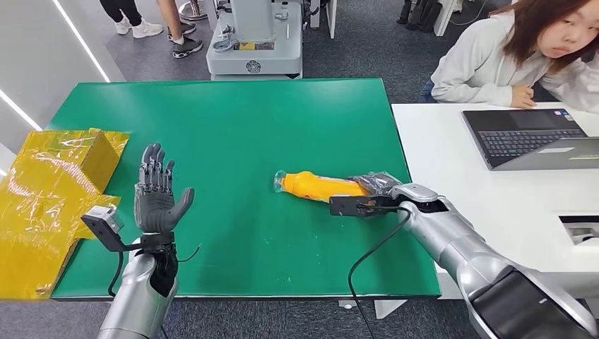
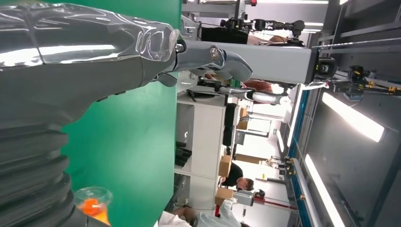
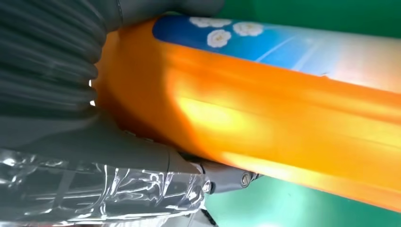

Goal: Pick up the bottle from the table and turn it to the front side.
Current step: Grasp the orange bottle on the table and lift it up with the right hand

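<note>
A: Where was the bottle (image 1: 315, 186)?

B: Lying on its side on the green tabletop (image 1: 233, 127), clear cap end pointing toward the left hand (image 1: 157, 197), base end inside the right hand (image 1: 380, 193). The right wrist view showed the orange body pressed against the palm, a blue flowered label along one side.

A: So it was held?

B: I judged so: the right hand was wrapped around the base, though the bottle seemed not yet lifted. The left hand stood well apart, upright, fingers spread, holding nothing.

A: Which step, then?

B: The grasp itself. Next would call for a lift, then a roll of the wrist to bring the front side round.

A: Anything else nearby?

B: Yellow wrapped boxes (image 1: 49, 191) at the left edge; a person at a laptop (image 1: 530, 138) beyond.
</note>
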